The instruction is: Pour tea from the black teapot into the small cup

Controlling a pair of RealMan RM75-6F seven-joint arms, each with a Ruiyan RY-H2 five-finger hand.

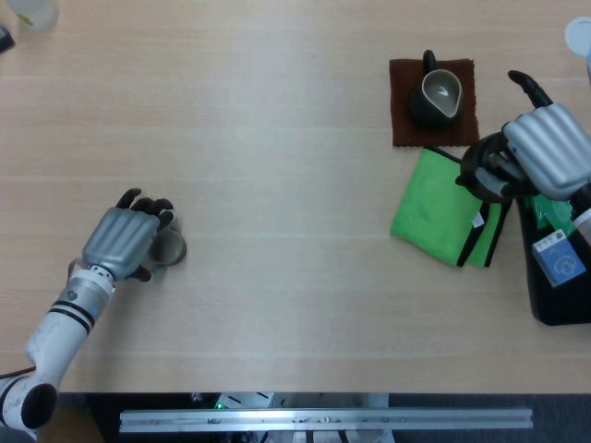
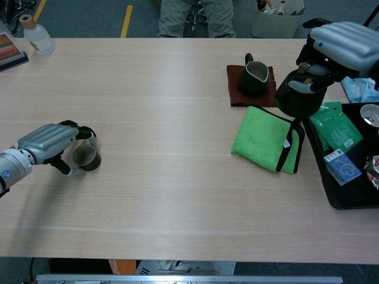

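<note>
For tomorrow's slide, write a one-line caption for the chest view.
Left hand closes around the small cup while right hand holds the black teapot above the green cloth.

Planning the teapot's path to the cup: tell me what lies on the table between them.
Between the black teapot and small brown cup, the folded green cloth lies near the teapot; beyond it, the light wooden table is bare, per both views.

One black teapot (image 2: 300, 94) and one small cup (image 2: 86, 157) are in view. Beside the teapot lie one green cloth (image 2: 266, 139), one dark pitcher (image 2: 254, 78) on one brown mat (image 2: 234, 89), and one black tray (image 2: 349, 198). Two hands show: the left hand (image 2: 50, 142) and the right hand (image 2: 343, 44).
</note>
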